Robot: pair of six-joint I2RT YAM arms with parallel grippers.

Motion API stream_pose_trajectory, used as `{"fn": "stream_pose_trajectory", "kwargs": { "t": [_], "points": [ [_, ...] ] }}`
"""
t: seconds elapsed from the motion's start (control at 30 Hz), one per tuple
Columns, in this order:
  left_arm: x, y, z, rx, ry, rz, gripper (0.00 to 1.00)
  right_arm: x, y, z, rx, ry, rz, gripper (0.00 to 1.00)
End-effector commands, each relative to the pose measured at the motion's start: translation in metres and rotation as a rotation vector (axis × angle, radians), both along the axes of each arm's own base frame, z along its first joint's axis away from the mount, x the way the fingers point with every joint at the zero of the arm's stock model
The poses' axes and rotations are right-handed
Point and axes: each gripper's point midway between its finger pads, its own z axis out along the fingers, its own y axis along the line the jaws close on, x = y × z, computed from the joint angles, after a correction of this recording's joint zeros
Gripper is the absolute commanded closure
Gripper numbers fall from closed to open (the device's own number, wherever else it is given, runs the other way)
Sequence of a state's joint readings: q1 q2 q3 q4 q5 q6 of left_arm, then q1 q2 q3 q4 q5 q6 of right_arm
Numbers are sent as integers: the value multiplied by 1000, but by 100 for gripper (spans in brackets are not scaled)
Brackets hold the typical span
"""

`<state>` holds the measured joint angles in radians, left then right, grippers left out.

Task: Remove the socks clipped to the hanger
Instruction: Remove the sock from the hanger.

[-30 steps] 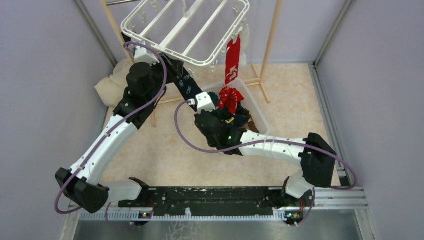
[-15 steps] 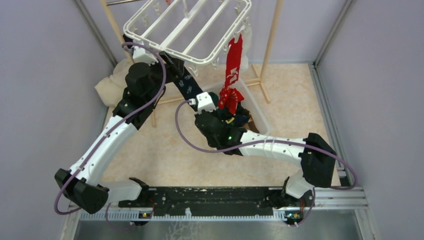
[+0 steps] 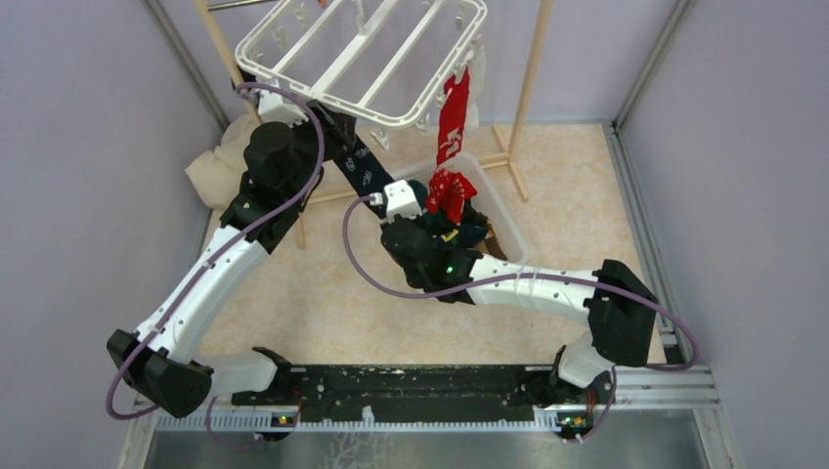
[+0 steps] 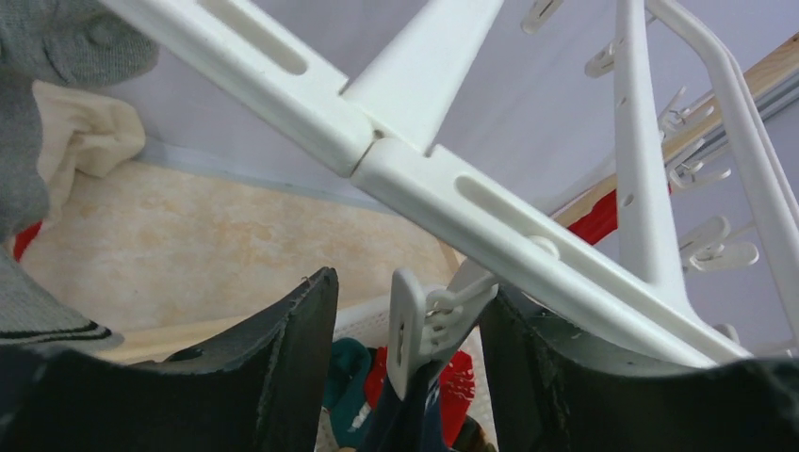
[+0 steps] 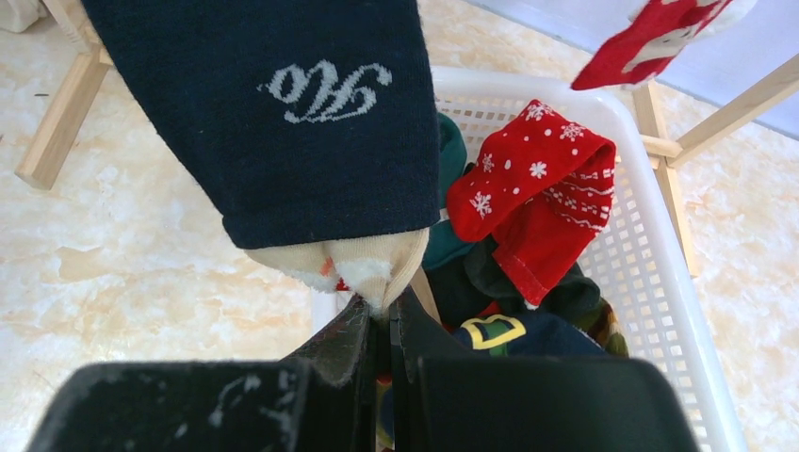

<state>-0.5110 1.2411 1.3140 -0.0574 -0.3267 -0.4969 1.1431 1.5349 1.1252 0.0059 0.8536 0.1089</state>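
The right gripper [image 5: 380, 315] pinches the cream toe of the navy sock [image 5: 283, 122] (just beside the white basket [image 5: 660, 282]). The sock hangs from a clip [image 4: 403, 330] on the hanger [image 4: 490, 212]. The left gripper [image 4: 410, 292] is spread around that clip.

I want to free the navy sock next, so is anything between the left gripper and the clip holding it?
Nothing visible does. The clip sits right between the open fingers of the left gripper, under the hanger bar. The right gripper pinches the navy sock by its cream toe.

Lab test booth: plain walls [image 3: 78, 147], aluminium rail [image 3: 653, 396].
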Motion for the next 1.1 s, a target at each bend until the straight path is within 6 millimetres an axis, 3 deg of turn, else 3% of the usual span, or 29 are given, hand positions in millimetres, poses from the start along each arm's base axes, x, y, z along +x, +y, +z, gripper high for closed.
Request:
{"fn": "stream_pose_trajectory", "kwargs": {
  "t": [0.0, 0.2, 0.3, 0.5, 0.7, 0.83, 1.07],
  "points": [
    [-8, 4, 35, -51, -116, 2, 43, -5, 3, 3, 33, 0, 11, 100],
    [-13, 4, 34, -57, -135, -7, 57, -5, 2, 0, 26, 6, 13, 100],
    [-13, 4, 36, -52, -142, -11, 69, -6, 2, -1, 28, 6, 12, 100],
    [-12, 0, 36, -42, -142, -28, 78, -7, 1, -2, 30, 10, 13, 100],
    [-12, -1, 33, -27, -132, -39, 78, -11, -7, 16, 80, -2, 11, 100],
    [-14, -2, 29, -9, -116, -48, 75, -19, -29, 40, 103, -13, 1, 100],
    [-23, 2, 13, 18, -67, -52, 60, -19, -78, 83, 167, -14, -35, 100]
  ]
}}
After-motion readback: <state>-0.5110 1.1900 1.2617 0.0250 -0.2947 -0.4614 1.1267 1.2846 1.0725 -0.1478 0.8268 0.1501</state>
